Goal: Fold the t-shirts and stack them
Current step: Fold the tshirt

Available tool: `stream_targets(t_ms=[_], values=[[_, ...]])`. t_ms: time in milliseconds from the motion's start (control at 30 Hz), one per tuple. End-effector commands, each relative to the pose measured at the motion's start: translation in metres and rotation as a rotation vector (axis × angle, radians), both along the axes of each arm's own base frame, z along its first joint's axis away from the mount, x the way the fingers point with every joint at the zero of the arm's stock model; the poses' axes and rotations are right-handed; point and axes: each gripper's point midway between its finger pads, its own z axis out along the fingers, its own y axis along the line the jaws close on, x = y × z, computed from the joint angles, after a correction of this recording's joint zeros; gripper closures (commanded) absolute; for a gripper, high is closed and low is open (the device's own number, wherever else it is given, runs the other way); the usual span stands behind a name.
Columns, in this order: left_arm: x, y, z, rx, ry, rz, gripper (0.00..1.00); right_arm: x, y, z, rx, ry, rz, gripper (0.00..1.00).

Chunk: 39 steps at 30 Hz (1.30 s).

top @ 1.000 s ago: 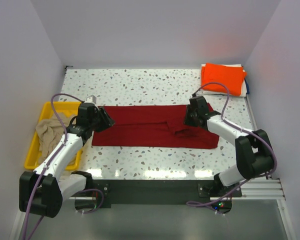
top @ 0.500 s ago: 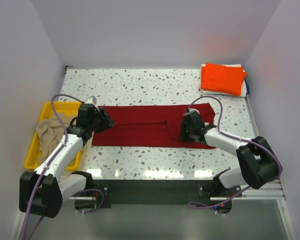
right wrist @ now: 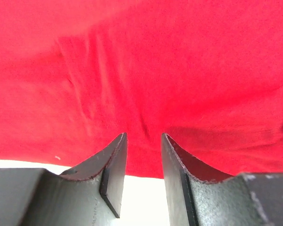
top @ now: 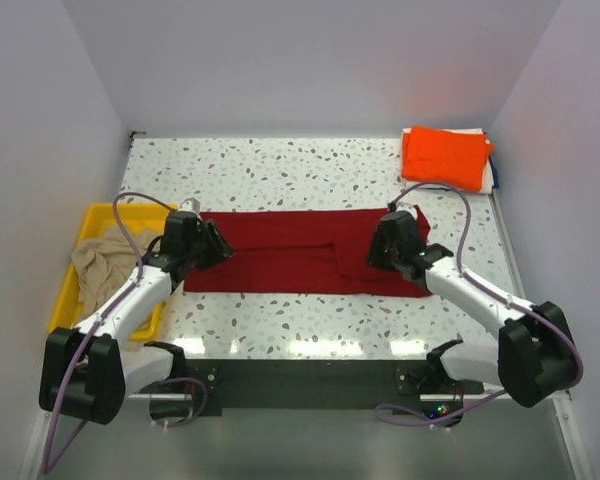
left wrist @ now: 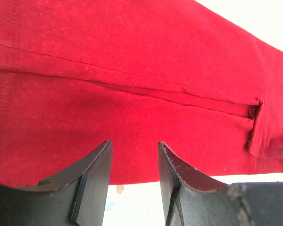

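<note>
The dark red t-shirt (top: pixel 295 252) lies flat as a long folded strip across the middle of the table. It fills the left wrist view (left wrist: pixel 132 70) and the right wrist view (right wrist: pixel 146 70). My left gripper (top: pixel 217 246) is open and empty over the strip's left end, its fingertips (left wrist: pixel 105 155) above the cloth's edge. My right gripper (top: pixel 382 248) is open and empty over the strip's right part, near the folded sleeve. The bright orange t-shirt (top: pixel 443 155) lies folded at the back right corner. The beige t-shirt (top: pixel 100 262) lies crumpled in the yellow tray.
The yellow plastic tray (top: pixel 120 214) stands at the left edge of the table. White walls close in the back and both sides. Something white (top: pixel 492 172) lies under the orange shirt. Purple cables loop over both arms.
My right gripper has moved from the shirt's far right end toward the near edge and then back up a little. My left gripper has lowered slightly over the left end.
</note>
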Motion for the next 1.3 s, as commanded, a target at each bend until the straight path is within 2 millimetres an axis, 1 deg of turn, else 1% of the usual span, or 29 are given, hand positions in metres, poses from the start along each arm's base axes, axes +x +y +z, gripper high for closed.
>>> stream_targets(t_ms=[0,33,100,133,167,200,233,267,300,333,367,433,500,567,600,633,667,733,833,900,967,1067,1100,1133,1167,1233,1267], values=[[0.009,-0.008,0.003,-0.008,-0.046,0.004,0.53,0.017,-0.035,0.021,-0.042,-0.041,-0.116,0.61],[0.008,-0.009,-0.001,-0.005,-0.032,0.008,0.53,0.020,-0.046,0.019,-0.048,-0.036,-0.155,0.61],[0.007,-0.012,-0.004,0.006,-0.026,0.010,0.54,0.018,-0.058,0.009,-0.060,-0.018,-0.188,0.61],[0.007,-0.013,-0.006,0.009,-0.017,0.016,0.55,0.017,-0.068,-0.001,-0.067,0.002,-0.216,0.61],[0.006,-0.017,-0.008,0.014,-0.013,0.009,0.55,0.016,-0.071,-0.007,-0.071,0.016,-0.227,0.61],[0.007,-0.017,-0.009,0.027,-0.017,0.017,0.55,0.016,-0.075,-0.012,-0.075,0.026,-0.238,0.61],[0.005,-0.018,-0.014,0.026,-0.002,0.024,0.55,0.016,-0.081,-0.022,-0.081,0.051,-0.256,0.61],[0.002,-0.024,-0.016,0.022,0.004,0.011,0.55,0.013,-0.081,-0.030,-0.074,0.073,-0.256,0.61],[0.004,-0.021,-0.018,0.042,-0.002,0.034,0.55,0.011,-0.082,-0.036,-0.076,0.087,-0.256,0.61],[0.002,-0.020,-0.025,0.046,0.015,0.043,0.56,0.009,-0.082,-0.044,-0.078,0.107,-0.256,0.62],[0.001,-0.023,-0.028,0.051,0.020,0.044,0.56,0.008,-0.081,-0.047,-0.075,0.114,-0.259,0.62],[0.001,-0.021,-0.036,0.070,0.036,0.064,0.57,0.007,-0.082,-0.047,-0.081,0.127,-0.259,0.63],[0.002,-0.023,-0.039,0.087,0.040,0.067,0.58,0.007,-0.082,-0.044,-0.081,0.130,-0.262,0.63],[0.005,-0.029,-0.036,0.092,0.034,0.059,0.58,0.008,-0.081,-0.041,-0.078,0.135,-0.259,0.63],[0.007,-0.029,-0.034,0.102,0.029,0.064,0.58,0.008,-0.082,-0.038,-0.078,0.132,-0.266,0.62],[0.011,-0.031,-0.029,0.102,0.018,0.064,0.58,0.006,-0.083,-0.035,-0.081,0.132,-0.271,0.62],[0.012,-0.033,-0.027,0.101,0.013,0.061,0.58,0.007,-0.082,-0.024,-0.064,0.097,-0.271,0.61],[0.017,-0.033,-0.020,0.105,0.000,0.062,0.58,0.011,-0.080,-0.008,-0.043,0.057,-0.270,0.59],[0.021,-0.026,-0.020,0.154,0.006,0.083,0.58,0.018,-0.072,0.018,-0.005,-0.003,-0.244,0.56],[0.025,-0.021,-0.021,0.184,0.005,0.101,0.58,0.022,-0.074,0.024,-0.025,-0.019,-0.254,0.54],[0.032,-0.019,-0.022,0.213,0.006,0.111,0.58,0.030,-0.069,0.024,-0.009,-0.011,-0.249,0.54],[0.044,-0.026,-0.025,0.230,0.025,0.084,0.60,0.043,-0.061,0.016,0.003,0.016,-0.248,0.54],[0.047,-0.026,-0.025,0.240,0.029,0.084,0.60,0.046,-0.060,0.015,0.002,0.018,-0.255,0.54],[0.053,-0.028,-0.025,0.248,0.029,0.081,0.60,0.054,-0.059,0.017,0.012,0.001,-0.260,0.54],[0.055,-0.028,-0.027,0.257,0.034,0.083,0.60,0.057,-0.057,0.009,0.009,0.022,-0.264,0.53],[0.058,-0.029,-0.033,0.274,0.054,0.085,0.61,0.066,-0.054,0.008,0.019,0.024,-0.269,0.53],[0.057,-0.029,-0.036,0.285,0.066,0.080,0.62,0.068,-0.052,0.000,0.015,0.045,-0.268,0.53]])
